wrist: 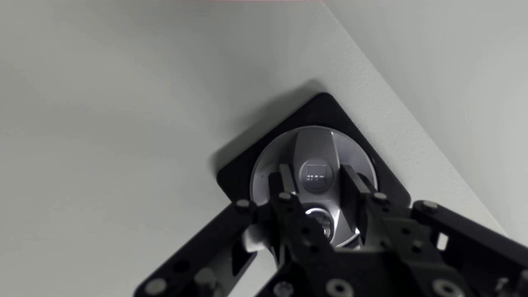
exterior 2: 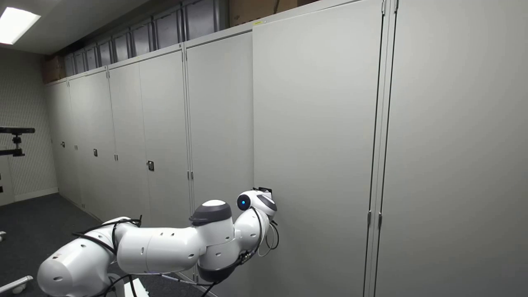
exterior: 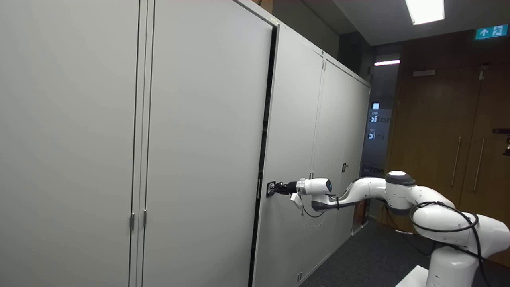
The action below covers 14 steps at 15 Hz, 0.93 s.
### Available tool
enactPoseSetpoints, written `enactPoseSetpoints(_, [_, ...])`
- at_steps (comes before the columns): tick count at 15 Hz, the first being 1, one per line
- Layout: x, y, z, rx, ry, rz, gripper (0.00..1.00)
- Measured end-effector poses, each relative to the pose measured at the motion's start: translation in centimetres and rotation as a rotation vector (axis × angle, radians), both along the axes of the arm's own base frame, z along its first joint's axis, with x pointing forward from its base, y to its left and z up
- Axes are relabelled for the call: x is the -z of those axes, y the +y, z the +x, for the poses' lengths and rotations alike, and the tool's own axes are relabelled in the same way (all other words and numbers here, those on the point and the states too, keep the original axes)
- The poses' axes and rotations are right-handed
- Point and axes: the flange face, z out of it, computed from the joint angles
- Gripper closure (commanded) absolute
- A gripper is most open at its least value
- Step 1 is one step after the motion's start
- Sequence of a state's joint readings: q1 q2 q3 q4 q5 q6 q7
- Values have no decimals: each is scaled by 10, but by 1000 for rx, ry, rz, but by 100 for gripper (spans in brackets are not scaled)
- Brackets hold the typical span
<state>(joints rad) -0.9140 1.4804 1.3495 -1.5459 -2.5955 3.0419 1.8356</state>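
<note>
Along a row of tall pale cabinets (exterior 2: 313,103), I've got the tool (wrist: 317,177) closed on the handle (wrist: 317,144), with its fingers (wrist: 350,194) on either side of the raised middle. That handle sits on a square black plate (wrist: 326,107) near the edge of a cabinet door (exterior: 295,107), and a dark gap (exterior: 265,123) runs down beside that edge. I see dark floor (exterior: 374,251), wooden doors (exterior: 434,111) at the far end, a lit exit sign (exterior: 491,32) up high, grey bins (exterior 2: 167,31) lined up on the cabinets. Trickier now: in an exterior view my own arm (exterior 2: 165,247) covers nearly all of the handle. From the wrist, the lock (wrist: 325,220) is half covered, the tiny marks (wrist: 316,178) unreadable. Past the gap, too dark to tell. Both exterior views cut off the base (exterior: 450,271).
</note>
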Motion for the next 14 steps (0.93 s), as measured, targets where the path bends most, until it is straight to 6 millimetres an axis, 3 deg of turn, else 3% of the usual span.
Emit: enactPoseSetpoints(14, [7, -21, -7, -83, 9, 96, 92])
